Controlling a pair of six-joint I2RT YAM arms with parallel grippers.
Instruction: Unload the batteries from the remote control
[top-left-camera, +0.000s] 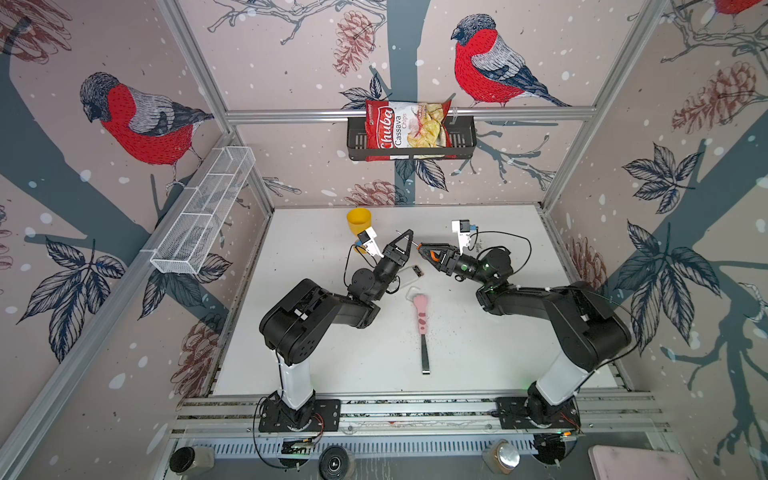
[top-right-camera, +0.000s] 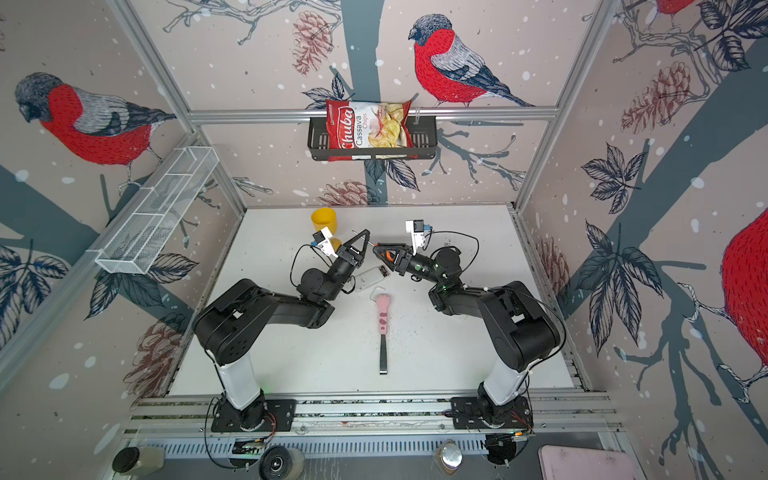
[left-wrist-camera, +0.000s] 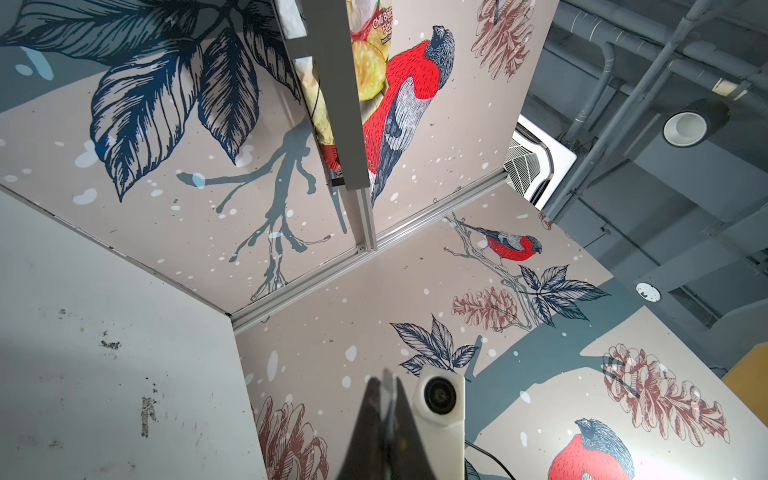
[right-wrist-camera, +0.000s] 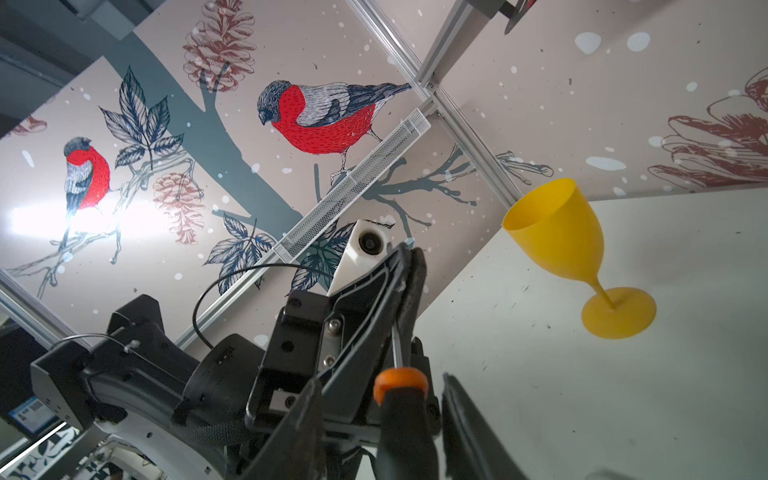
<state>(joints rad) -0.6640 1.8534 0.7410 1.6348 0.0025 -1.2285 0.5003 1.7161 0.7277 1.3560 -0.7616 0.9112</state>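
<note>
left gripper (top-left-camera: 409, 235) pinching the orange-and-black-handled screwdriver (right-wrist-camera: 409, 419) by its shaft. right gripper (right-wrist-camera: 381, 384) spread around the handle, gap showing. clamp squarely before left releases! white remote control (top-left-camera: 408, 276) lies just nearer, batteries (top-left-camera: 418, 272) seemingly inside.

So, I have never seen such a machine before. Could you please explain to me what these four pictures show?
These are two robot arms mounted at the edge of a white table. Two pictures look down on the whole scene from above. The other two come from a small camera on each arm's wrist. On the table are a white remote control, a yellow goblet and a pink-handled tool. The left gripper is shut on the thin metal shaft of a screwdriver. The right gripper has its jaws around the screwdriver's handle. Whether they press on it, I cannot tell.
</note>
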